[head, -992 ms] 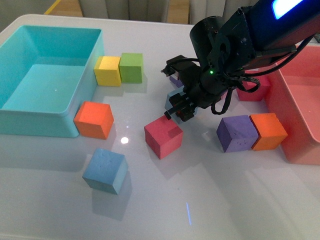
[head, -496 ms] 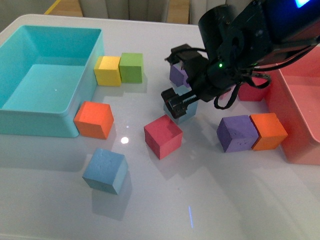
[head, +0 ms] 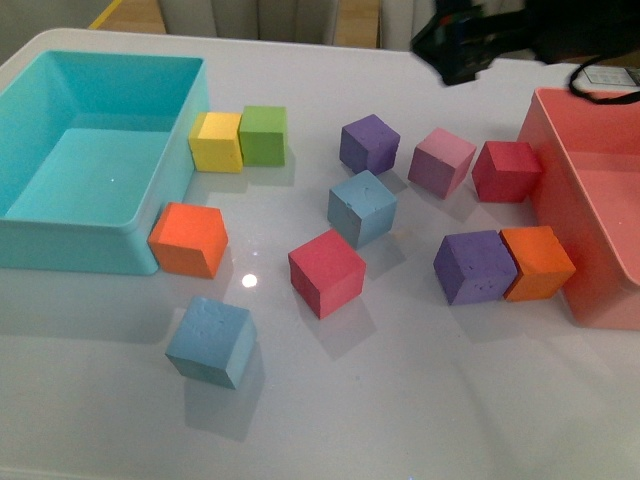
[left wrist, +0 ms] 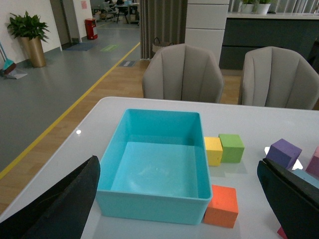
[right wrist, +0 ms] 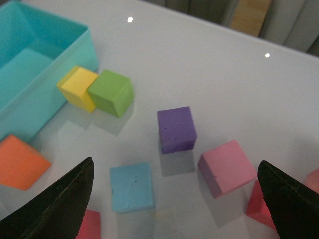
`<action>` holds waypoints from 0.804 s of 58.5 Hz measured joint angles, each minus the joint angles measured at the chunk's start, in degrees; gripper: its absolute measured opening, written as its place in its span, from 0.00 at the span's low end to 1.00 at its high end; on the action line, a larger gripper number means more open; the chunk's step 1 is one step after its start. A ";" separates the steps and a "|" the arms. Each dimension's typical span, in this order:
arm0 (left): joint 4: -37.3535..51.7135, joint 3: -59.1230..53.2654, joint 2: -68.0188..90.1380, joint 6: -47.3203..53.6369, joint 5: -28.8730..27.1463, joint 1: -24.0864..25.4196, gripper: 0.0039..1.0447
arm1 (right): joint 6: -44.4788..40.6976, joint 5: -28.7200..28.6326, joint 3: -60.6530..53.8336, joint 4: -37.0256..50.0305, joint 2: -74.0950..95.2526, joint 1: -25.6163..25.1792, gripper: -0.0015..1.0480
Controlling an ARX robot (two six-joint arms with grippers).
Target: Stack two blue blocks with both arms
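Observation:
Two light-blue blocks lie apart on the white table. One blue block (head: 362, 207) sits in the middle, and the other blue block (head: 212, 341) sits near the front left. The middle one also shows in the right wrist view (right wrist: 131, 186). My right gripper (right wrist: 177, 204) is open and empty, high above that block and the pink cube. In the front view only the right arm's black body (head: 475, 45) shows at the top edge. My left gripper (left wrist: 177, 204) is open and empty, held high in front of the turquoise bin (left wrist: 149, 209). It is out of the front view.
The turquoise bin (head: 60, 245) stands at the left and a pink bin (head: 590, 290) at the right. Yellow (head: 216, 141), green (head: 263, 134), orange (head: 188, 239), red (head: 326, 272), purple (head: 368, 143) and pink (head: 441, 161) cubes lie around the blue blocks. A purple-orange pair (head: 473, 266) sits beside the pink bin.
My right arm has lifted up and back from the middle blue block, which now stands uncovered on the table. The front blue block has not moved.

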 joint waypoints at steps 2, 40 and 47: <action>0.00 0.00 0.02 0.00 0.00 0.00 0.92 | 0.92 -0.52 -2.19 0.90 -2.36 -1.27 0.91; 0.00 0.00 0.00 0.00 0.00 0.00 0.92 | 7.06 17.90 -43.08 43.91 -24.63 -7.23 0.02; 0.00 0.00 0.00 0.00 0.00 0.00 0.92 | 7.10 14.69 -48.00 41.62 -30.67 -9.25 0.02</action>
